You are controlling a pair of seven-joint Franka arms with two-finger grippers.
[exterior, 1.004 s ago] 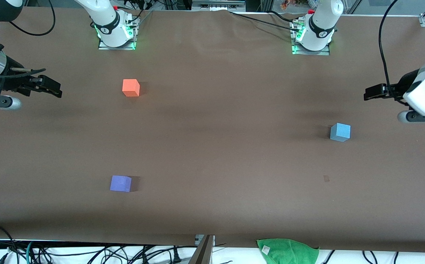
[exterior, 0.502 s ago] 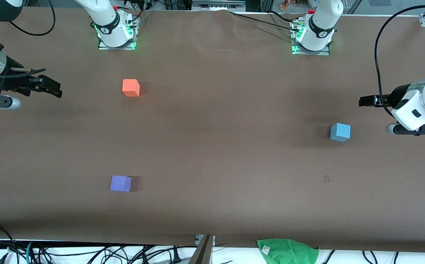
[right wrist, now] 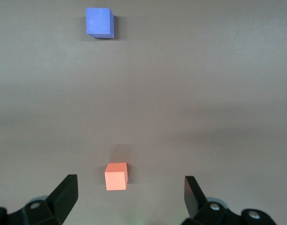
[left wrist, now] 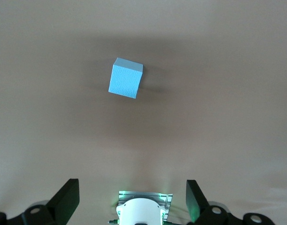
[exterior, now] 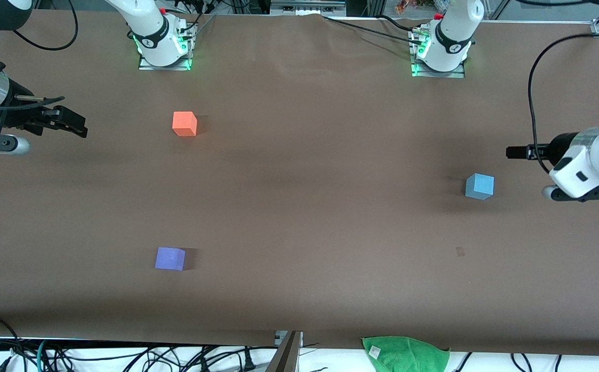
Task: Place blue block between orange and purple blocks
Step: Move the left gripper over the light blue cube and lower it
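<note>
A brown desk point(exterior: 299, 206) spreads out wide. A crumpled green cloth point(exterior: 405, 354) lies at its near edge, with tangled black cables point(exterior: 123, 356) beside it.

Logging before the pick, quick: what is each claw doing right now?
Left claw: open, empty, over the table near the blue block.
Right claw: open, empty, waiting near the orange block.

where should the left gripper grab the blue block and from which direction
Take the blue block by two facing side walls, coming straight down from above. It is a plain cube sitting flat on the table with nothing beside it, so any facing pair works. The left gripper, open, should first turn to square its fingers with the faces, which sit slightly askew.
</note>
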